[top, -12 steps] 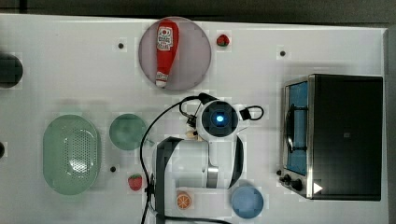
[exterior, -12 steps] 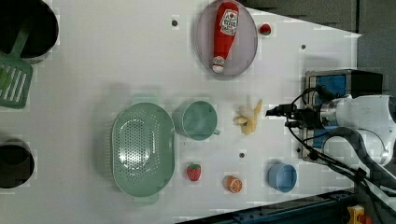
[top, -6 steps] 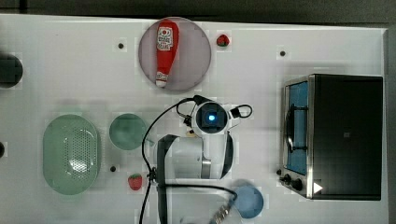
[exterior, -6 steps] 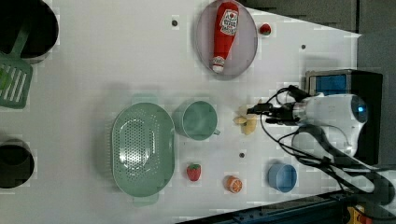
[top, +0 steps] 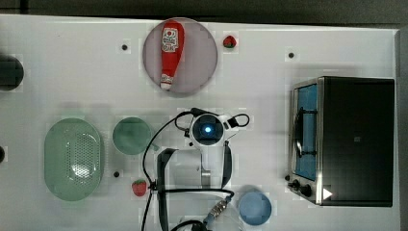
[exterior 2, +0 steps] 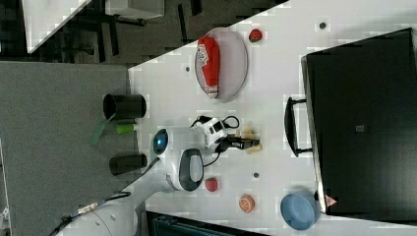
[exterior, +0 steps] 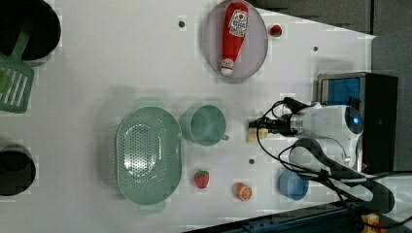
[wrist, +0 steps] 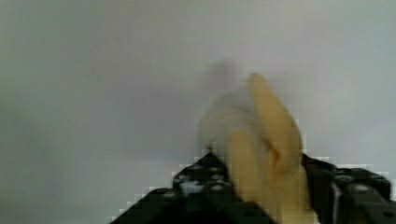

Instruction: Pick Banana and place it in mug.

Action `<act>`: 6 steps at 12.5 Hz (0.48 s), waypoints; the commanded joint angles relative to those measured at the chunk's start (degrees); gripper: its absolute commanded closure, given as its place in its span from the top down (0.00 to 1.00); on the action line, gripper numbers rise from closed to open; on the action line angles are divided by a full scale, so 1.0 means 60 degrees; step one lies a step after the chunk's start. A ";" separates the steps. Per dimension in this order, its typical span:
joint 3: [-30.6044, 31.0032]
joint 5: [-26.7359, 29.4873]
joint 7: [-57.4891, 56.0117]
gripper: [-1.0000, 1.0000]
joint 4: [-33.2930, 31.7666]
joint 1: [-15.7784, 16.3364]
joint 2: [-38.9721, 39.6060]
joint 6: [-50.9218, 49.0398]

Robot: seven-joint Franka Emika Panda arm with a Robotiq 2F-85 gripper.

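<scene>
So we're at the grab step. The hand [exterior: 262,127] is down at the tabletop [exterior: 97,63] with the banana [exterior: 253,133] between its fingers, and in the wrist view the banana [wrist: 266,154] sits right between the two black fingers [wrist: 205,182]. Whether they're actually pinching it or just bracketing it, I can't tell. The banana looks like it's still resting on the tabletop, just to the left view's right of the mug [exterior: 206,125], with a small gap between them.

The mug stands upright, mouth open and looks empty, the green strainer [exterior: 148,154] touching or nearly touching its other side.

My guess at what's next: get a firm squeeze, lift straight up, slide over to the mug's mouth and drop it in. Short trip, but the mouth isn't huge, so centering matters.
</scene>
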 commanded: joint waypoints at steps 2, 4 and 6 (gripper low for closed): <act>-0.0050 0.0215 -0.0244 0.32 0.0146 -0.0188 -0.0468 0.0143; -0.0053 0.0216 -0.0243 0.32 0.0185 -0.0193 -0.1273 -0.0209; -0.0051 0.0215 -0.0242 0.32 0.0541 -0.0190 -0.2475 -0.1888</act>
